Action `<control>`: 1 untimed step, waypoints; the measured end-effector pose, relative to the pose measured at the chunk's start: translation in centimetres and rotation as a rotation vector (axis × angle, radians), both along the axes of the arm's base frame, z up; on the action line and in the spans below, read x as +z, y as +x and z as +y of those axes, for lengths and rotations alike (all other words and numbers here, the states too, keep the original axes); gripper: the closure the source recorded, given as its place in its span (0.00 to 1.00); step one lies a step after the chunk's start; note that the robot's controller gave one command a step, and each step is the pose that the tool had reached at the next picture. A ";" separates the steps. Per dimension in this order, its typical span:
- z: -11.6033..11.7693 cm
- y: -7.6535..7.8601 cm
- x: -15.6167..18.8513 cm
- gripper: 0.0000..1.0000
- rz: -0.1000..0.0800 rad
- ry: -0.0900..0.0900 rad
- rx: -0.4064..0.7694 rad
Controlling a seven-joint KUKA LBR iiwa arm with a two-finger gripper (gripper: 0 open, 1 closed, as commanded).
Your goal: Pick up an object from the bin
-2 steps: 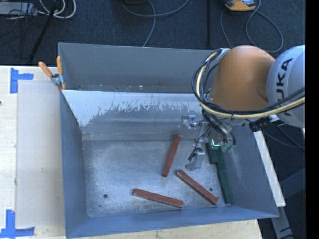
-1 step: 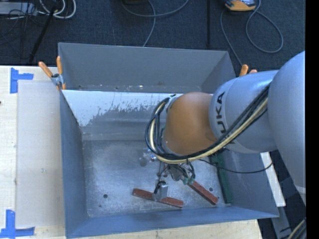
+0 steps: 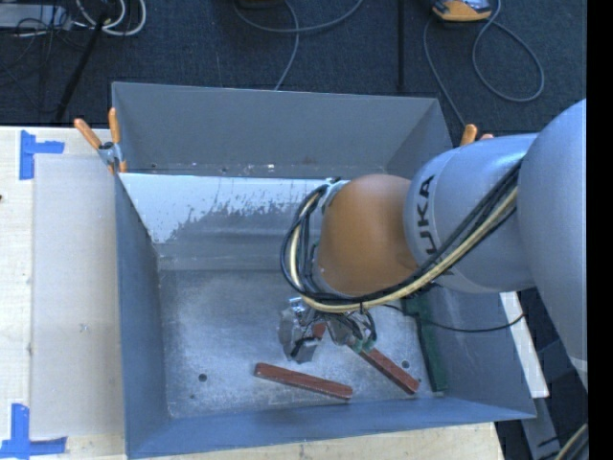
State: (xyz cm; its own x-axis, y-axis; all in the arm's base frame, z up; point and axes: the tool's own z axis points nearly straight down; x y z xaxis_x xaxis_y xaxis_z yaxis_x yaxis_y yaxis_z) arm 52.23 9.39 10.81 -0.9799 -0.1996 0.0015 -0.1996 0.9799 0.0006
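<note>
Low in the frame, just inside the near wall of the bin (image 3: 139,305), you see a flat reddish-brown strip (image 3: 303,381) lying on the floor. Just above it the claw (image 3: 301,338) hangs close over the floor; you cannot tell whether it is spread or pressed together. A second brown strip (image 3: 391,370) slants off to its lower right. Above sits the orange wrist cover (image 3: 364,233).

There is one grey metal bin (image 3: 144,286); on its floor lie two flat reddish-brown strips: one front strip (image 3: 303,381) along the near wall; one slanted strip (image 3: 391,369) towards the right corner; one dark green thing (image 3: 428,353) stands against the right wall, partly covered by the arm, its kind unclear.
</note>
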 end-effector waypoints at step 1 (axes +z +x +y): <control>-1.1 1.4 -1.4 1.00 -0.002 -0.001 0.011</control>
